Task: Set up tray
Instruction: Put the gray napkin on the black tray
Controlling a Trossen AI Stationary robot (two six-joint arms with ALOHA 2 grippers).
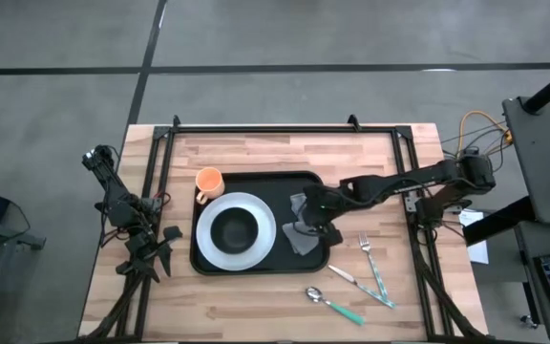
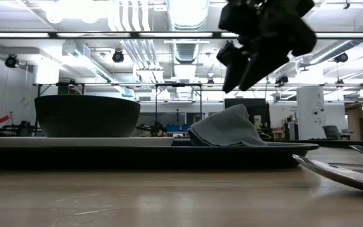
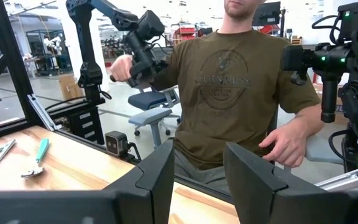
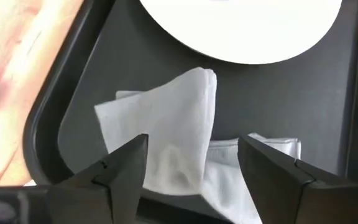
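Napkin (image 1: pixel 306 227) cloth, grey and crumpled, lies on the right part of the tray (image 1: pixel 294 182), one fold standing up; in the right wrist view it shows as a pale cloth (image 4: pixel 179 134) just beside the white plate (image 4: pixel 241 25). The tray sits in the middle of the wooden bench (image 1: pixel 256 306), with the plate (image 1: pixel 256 244) on its left part and a small black bowl (image 1: pixel 235 228) on the plate. The right pincer (image 1: pixel 319 222) hangs above the napkin, its fingers (image 4: pixel 126 165) spread wide and holding nothing; the low view shows it (image 2: pixel 241 72) clear of the cloth (image 2: pixel 225 129). An orange cup (image 1: pixel 208 180) stands at the tray's far left corner, touching or just beside the rim. A fork (image 1: pixel 370 260), a knife (image 1: pixel 351 277) and a spoon (image 1: pixel 330 303) with teal handles lie on the bench to the right of and nearer than the tray. The left pincer (image 1: pixel 156 250) waits at the bench's left edge, spread and empty, and beyond its fingers (image 3: pixel 157 171) a person (image 3: pixel 241 81) sits.
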